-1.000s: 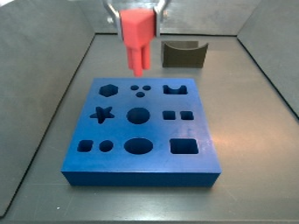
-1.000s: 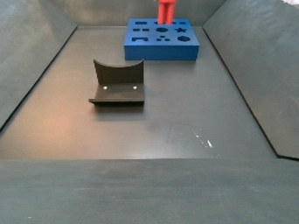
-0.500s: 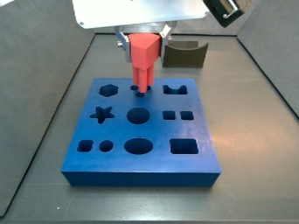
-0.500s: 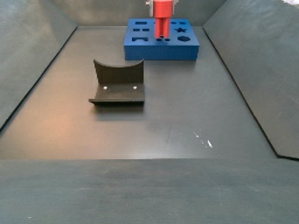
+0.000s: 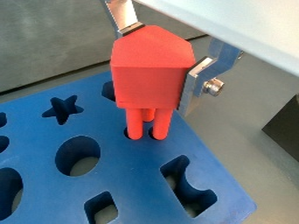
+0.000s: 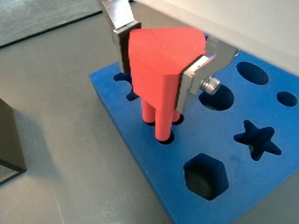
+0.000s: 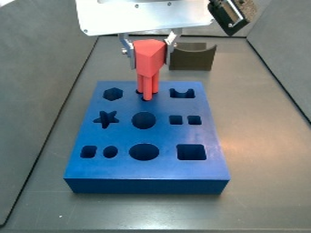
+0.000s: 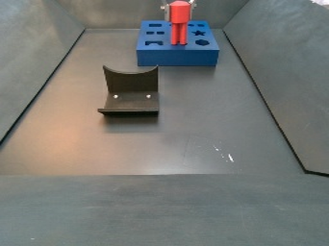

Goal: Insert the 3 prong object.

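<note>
Side views, near to far: bare dark grey metal floor nearest the camera, w/ the fixture, a dark L-shaped bracket on a base plate, approx mid-floor. Beyond it, at 12 o'clock, the blue foam block w/ shaped cut-outs. In a side view a dark grey curved block sits behind the blue block, at approx 1 o'clock from it.

The small red-salmon plastic 3 prong object stands upright over the blue block's far row, prongs down. In both wrist views prong tips are just over the holes, body well above the surface.

Gripper hangs above the block, silver fingers clamped on the peg's blocky body from either side.
</note>
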